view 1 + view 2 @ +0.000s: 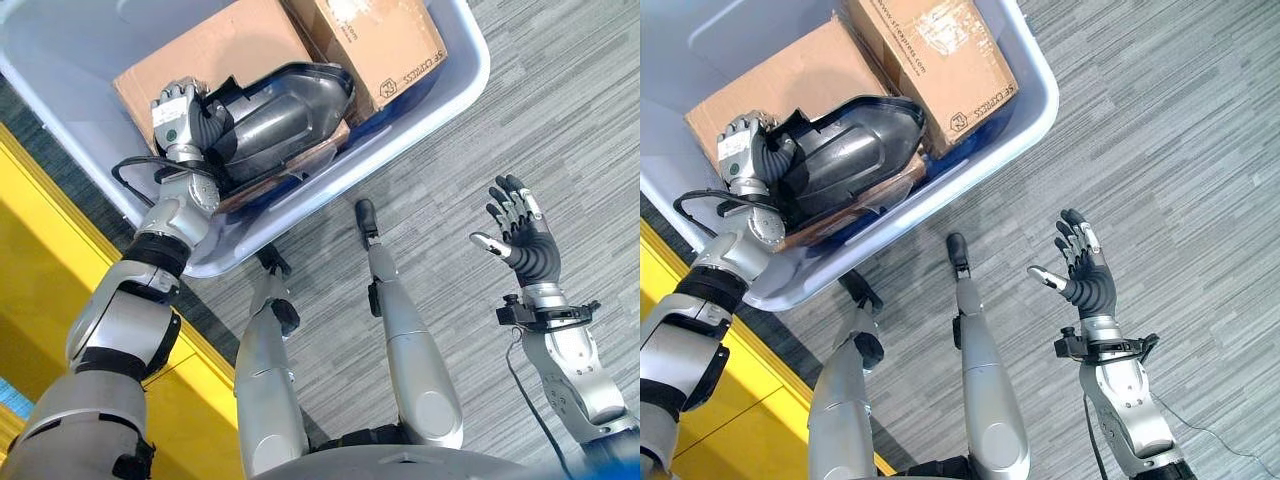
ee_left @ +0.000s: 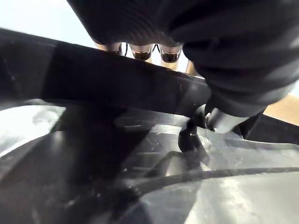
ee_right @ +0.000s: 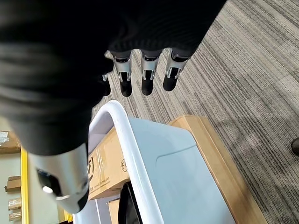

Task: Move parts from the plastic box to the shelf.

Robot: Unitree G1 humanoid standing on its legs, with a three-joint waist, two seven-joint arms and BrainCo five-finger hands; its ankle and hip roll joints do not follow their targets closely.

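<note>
At upper left, the black part's (image 1: 275, 115) rigid, glossy, probably slippery rim is between the left hand's (image 1: 180, 115) part-open fingers and thumb; the right hand (image 1: 525, 240) is held open, empty.

Left robot hand (image 1: 185, 118) partly open; right robot hand (image 1: 522, 232) spread, raised.

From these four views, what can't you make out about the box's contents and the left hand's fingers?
- Left hand: in the eye views its fingers go behind the black part; the left wrist view shows its fingers over the part's rim, tips hidden.
- Plastic box: its far end is cut off by the top edge.
- What lies under the black part and the cardboard boxes: covered.
- Right hand: open over the floor, nothing hidden.
</note>
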